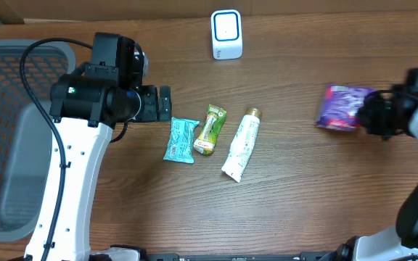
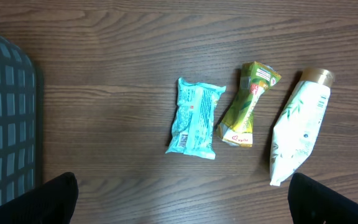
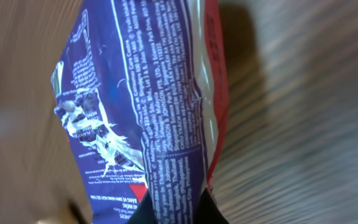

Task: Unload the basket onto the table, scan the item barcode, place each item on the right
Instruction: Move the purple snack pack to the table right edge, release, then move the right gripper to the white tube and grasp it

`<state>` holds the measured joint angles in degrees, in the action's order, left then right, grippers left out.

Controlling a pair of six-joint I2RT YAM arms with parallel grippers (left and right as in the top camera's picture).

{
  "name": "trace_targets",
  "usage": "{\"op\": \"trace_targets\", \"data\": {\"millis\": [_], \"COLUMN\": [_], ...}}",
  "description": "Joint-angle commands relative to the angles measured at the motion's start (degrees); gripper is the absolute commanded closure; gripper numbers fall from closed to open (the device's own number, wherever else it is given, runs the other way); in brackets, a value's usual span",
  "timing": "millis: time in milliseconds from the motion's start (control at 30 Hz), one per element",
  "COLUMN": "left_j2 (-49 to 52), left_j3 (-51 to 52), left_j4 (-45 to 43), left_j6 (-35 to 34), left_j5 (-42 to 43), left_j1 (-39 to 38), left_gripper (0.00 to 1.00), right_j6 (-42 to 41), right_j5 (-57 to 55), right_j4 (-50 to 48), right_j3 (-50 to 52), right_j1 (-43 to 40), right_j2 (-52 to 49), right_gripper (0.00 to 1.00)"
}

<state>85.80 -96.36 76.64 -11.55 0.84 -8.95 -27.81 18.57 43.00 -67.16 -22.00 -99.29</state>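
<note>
Purple packet [image 1: 339, 106] tight in right claw [image 1: 367, 116]

Soft even light, faint shadows; the purple packet [image 3: 166, 93] is large in the right wrist view, sharp and glossy.

You have a brown wood-grain tabletop [image 1: 303, 188]; near its middle three things lie flat in a row, close but not touching: a teal packet [image 1: 181, 140] on the left, a crumpled green packet [image 1: 210, 130] in the middle, a white tube [image 1: 241, 145] on the right, its gold cap toward the far edge; a white scanner [image 1: 226, 34] stands near that edge; a grey mesh basket [image 1: 13, 167] sits at the left edge.
</note>
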Motion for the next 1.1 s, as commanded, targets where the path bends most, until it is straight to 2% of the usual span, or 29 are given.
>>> {"op": "trace_targets", "data": {"millis": [0, 167, 300, 367, 400, 433, 500, 533, 733, 967, 1067], "left_j2": [0.4, 0.4, 0.4, 0.4, 0.4, 0.4, 0.4, 0.4, 0.4, 0.4, 0.4], "left_j3": [-0.2, -0.2, -0.2, -0.2, -0.2, -0.2, -0.2, -0.2, -0.2, -0.2, -0.2], "left_j4": [-0.2, -0.2, -0.2, -0.2, -0.2, -0.2, -0.2, -0.2, -0.2, -0.2, -0.2], "left_j6": [0.9, 0.9, 0.9, 0.9, 0.9, 0.9, 0.9, 0.9, 0.9, 0.9, 0.9], "left_j5": [0.2, 0.2, 0.2, 0.2, 0.2, 0.2, 0.2, 0.2, 0.2, 0.2, 0.2], "left_j1": [-0.1, -0.1, -0.1, -0.1, -0.1, -0.1, -0.1, -0.1, -0.1, -0.1, -0.1], "left_gripper": [0.0, 0.0, 0.01, 0.01, 0.0, 0.0, 0.0, 0.0, 0.0, 0.01, 0.0], "right_j6": [-14.3, -28.0, -28.6, -28.6, -28.6, -28.5, -27.5, -26.4, -22.4, 0.4, 5.9], "right_j5": [-3.2, -9.4, -9.6, -10.0, -10.3, -10.4, -10.4, -10.4, -10.4, -6.1, 0.8], "right_j4": [-1.2, -0.2, 0.0, -0.1, -0.1, -0.1, -0.3, -0.3, 9.2, 18.9, 21.6], "right_j3": [0.1, 0.2, 0.8, 1.1, 1.2, 1.2, 1.1, 0.9, -4.6, -15.3, -18.0], "right_j1": [-4.3, -7.6, -7.2, -6.7, -6.6, -6.6, -6.7, -6.9, -7.6, -4.2, -1.4], "right_j2": [0.2, 0.2, 0.2, 0.2, 0.2, 0.2, 0.2, 0.2, 1.2, 5.2, 5.6], "right_gripper": [0.96, 0.96, 0.96, 0.92, 0.82, 0.62, 0.09, 0.0, 0.0, 0.0, 0.0]}}
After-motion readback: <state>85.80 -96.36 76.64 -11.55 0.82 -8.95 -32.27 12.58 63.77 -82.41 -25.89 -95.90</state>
